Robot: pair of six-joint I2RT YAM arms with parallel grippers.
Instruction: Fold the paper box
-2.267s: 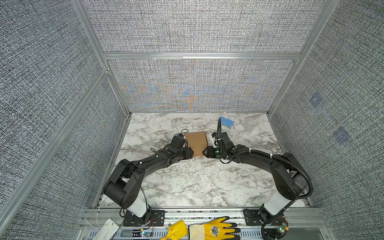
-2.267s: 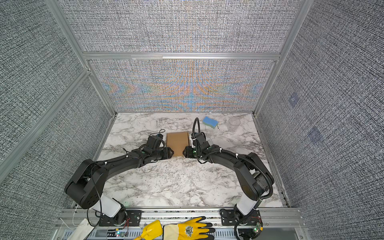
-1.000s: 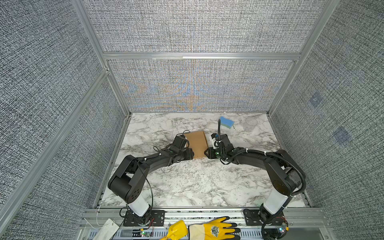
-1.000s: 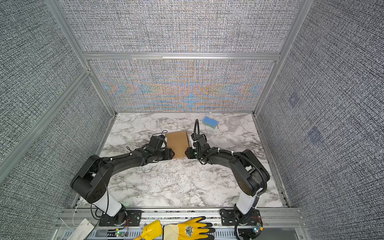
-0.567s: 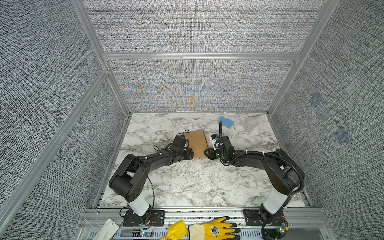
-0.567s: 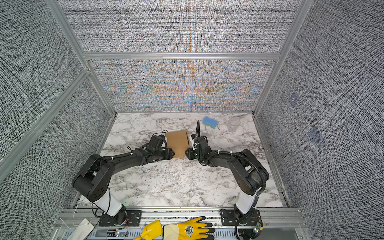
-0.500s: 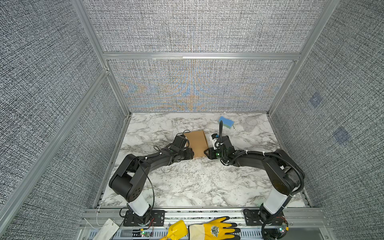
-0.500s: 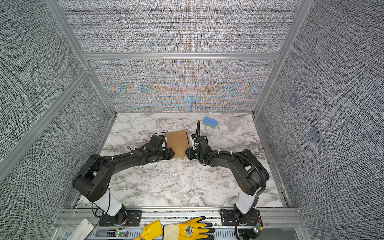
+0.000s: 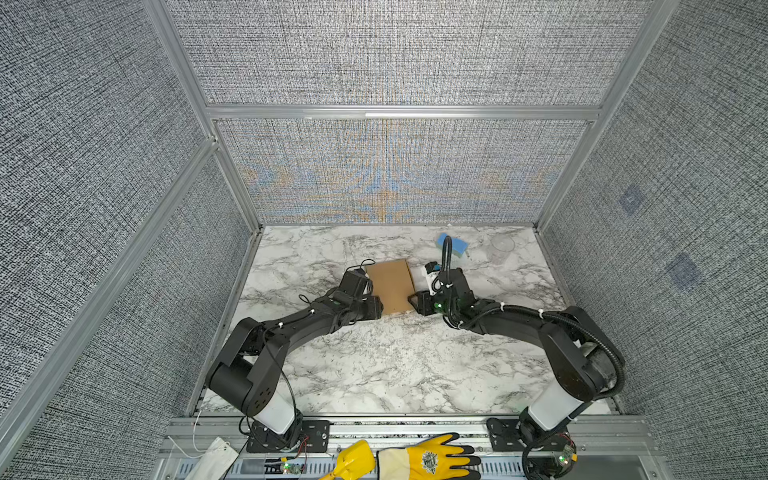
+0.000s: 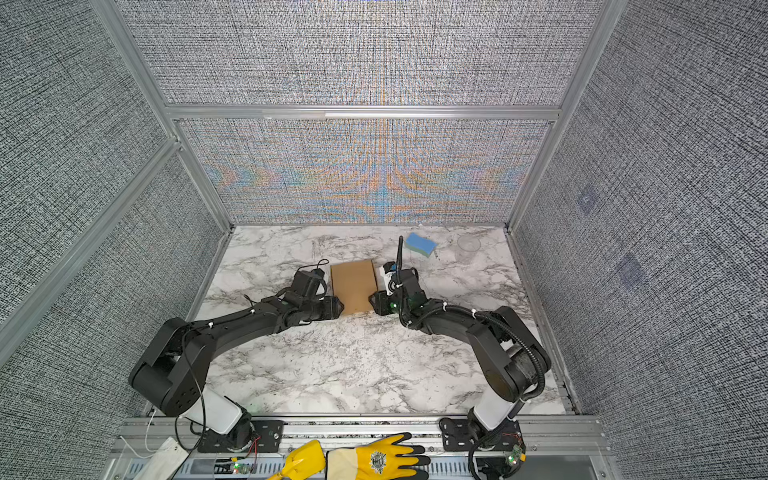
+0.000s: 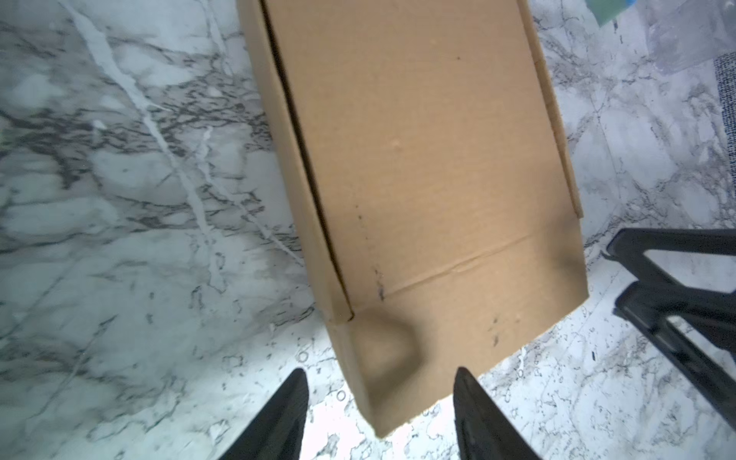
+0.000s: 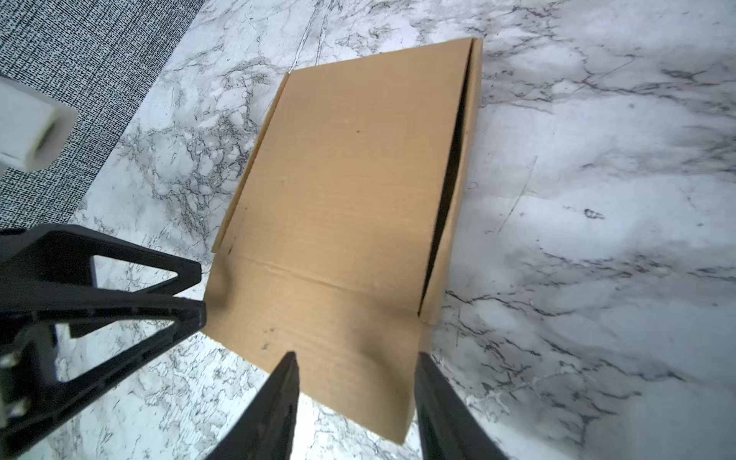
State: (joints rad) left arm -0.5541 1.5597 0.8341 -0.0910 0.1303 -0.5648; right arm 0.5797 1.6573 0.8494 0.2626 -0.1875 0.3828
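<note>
The box (image 9: 390,286) is not fully shut yet, lying flat on the table (image 9: 395,365), dead centre in both top views, long side running up the frame. Your left gripper (image 9: 375,309) is at its lower left corner and your right gripper (image 9: 414,302) at its lower right corner, the 2 facing each other across the near end.

In the left wrist view, your 2 fingers (image 11: 284,418) come up from the bottom edge, spread, with the box corner between them. Marble shows between the left-hand finger and the cardboard, so that is no pinch. At the right edge of that view the right gripper's tips stand just off the box, a strip of marble between.

In the right wrist view, those jaws are spread too, either side of the corner at bottom centre; you cannot tell if they touch. From the left edge, the left gripper's tips sit right against the box's corner.

A dark slit runs down 1 long side of the lid, and a crease crosses it near your end.

The blue sponge (image 9: 451,245) sits upper right of the box, apart from it. A yellow glove (image 9: 424,459) lies at the bottom edge, off the table.
</note>
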